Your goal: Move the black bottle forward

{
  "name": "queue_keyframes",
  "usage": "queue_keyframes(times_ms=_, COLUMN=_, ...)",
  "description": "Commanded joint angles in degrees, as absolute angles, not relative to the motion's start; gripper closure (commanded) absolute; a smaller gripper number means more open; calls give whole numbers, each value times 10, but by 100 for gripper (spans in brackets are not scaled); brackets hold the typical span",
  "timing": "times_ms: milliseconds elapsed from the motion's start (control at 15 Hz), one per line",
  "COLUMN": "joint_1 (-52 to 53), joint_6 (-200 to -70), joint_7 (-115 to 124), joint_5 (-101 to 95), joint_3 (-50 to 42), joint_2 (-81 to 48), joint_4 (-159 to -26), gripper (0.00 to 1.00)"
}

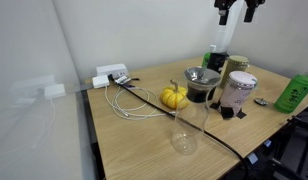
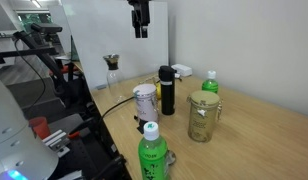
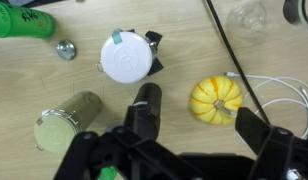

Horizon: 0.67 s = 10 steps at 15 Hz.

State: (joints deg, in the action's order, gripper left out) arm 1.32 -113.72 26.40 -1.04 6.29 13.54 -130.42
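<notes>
Hanging high above the table [image 2: 264,135], the gripper [image 1: 238,14] stands wide open, holding and touching nothing. Seen from the wrist, left to right lie a green bottle [image 3: 19,22], a jar [image 3: 69,120], a white-lidded cup [image 3: 127,58], the black bottle [image 3: 146,108] upright just beside that cup, and a pumpkin [image 3: 216,98]. The green bottle's label is too small to read.

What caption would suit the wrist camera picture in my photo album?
Open gripper looking down on the black bottle, beside a white-lidded cup, near a small yellow pumpkin.

black bottle [image 2: 166,90], yellow pumpkin [image 3: 215,99]
</notes>
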Motion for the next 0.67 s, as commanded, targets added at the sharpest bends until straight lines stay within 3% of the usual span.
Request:
queue_keyframes(times_ms=0, joint_1=-2, joint_6=-1202, joint_7=325, joint_5=-41, joint_3=66, joint_2=120, joint_4=-1318, gripper=0)
queue_keyframes(times_ms=600, joint_1=1, joint_6=-1198, joint_7=473, joint_5=-82, joint_3=56, joint_2=75, joint_4=-1316, gripper=0)
